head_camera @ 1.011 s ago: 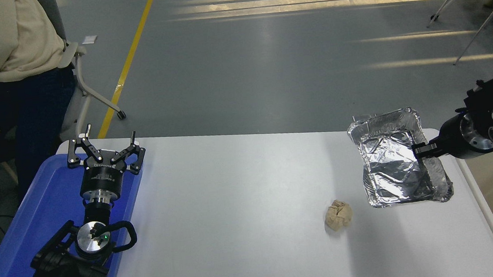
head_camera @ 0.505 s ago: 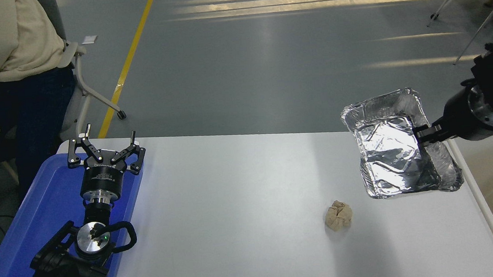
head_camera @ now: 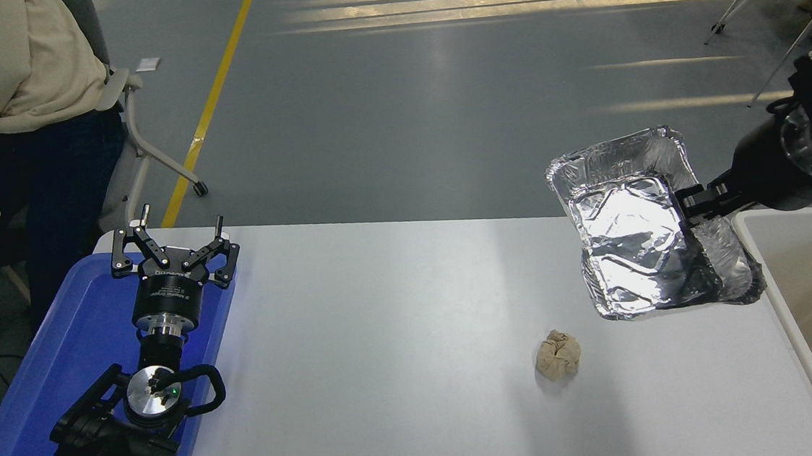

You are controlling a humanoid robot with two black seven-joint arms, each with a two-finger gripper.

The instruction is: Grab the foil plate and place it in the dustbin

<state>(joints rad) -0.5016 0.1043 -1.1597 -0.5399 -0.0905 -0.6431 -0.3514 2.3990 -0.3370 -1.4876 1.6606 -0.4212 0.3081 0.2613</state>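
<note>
The shiny crinkled foil plate [head_camera: 631,232] hangs in the air above the table's right part, tilted toward the camera. My right gripper [head_camera: 694,204] comes in from the right edge and is shut on the plate's right rim. The off-white dustbin [head_camera: 757,229] stands just right of the table, its rim and smooth inner wall showing at the right edge. The plate's right edge is close to the bin's far-left corner. My left gripper [head_camera: 175,255] is parked open over the blue tray at the lower left.
A small crumpled tan paper ball [head_camera: 558,354] lies on the white table [head_camera: 385,331] below the plate. A flat blue tray [head_camera: 61,356] lies at the left edge. A person [head_camera: 18,84] sits on a chair at the far left.
My right gripper has lifted the foil plate off the table, up and slightly away. The right arm has risen, bringing more of the dustbin into view. The left arm has not moved.
</note>
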